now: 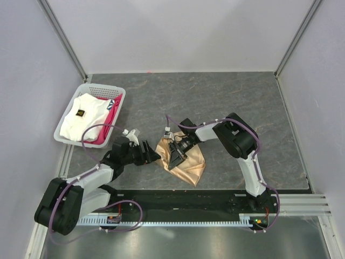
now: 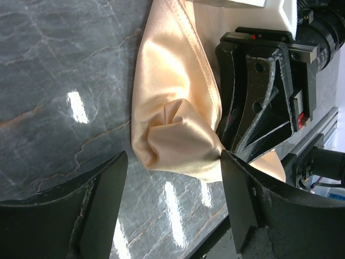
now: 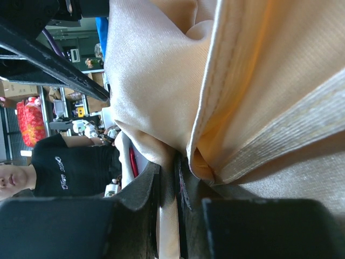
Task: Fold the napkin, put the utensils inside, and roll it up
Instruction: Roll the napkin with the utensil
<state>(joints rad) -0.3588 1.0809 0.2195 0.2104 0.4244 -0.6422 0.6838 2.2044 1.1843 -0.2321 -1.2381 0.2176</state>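
Observation:
The peach-tan napkin [image 1: 188, 162] lies crumpled on the grey table, near the front middle. My right gripper [image 1: 176, 157] is shut on a fold of the napkin [image 3: 161, 97], with cloth pinched between its fingers. My left gripper [image 1: 153, 156] is open just left of the napkin's bunched corner [image 2: 178, 135], its fingers [image 2: 108, 189] spread and empty; the right one [image 2: 237, 194] touches the cloth edge. The right gripper also shows in the left wrist view [image 2: 259, 91], close behind the napkin. No utensil is in view.
A white basket [image 1: 116, 90] stands at the back left, holding a white cloth [image 1: 83, 116] with a dark mark and a pink-red cloth [image 1: 110, 116]. Grey walls enclose the table. A metal rail [image 1: 302, 202] runs along the front edge.

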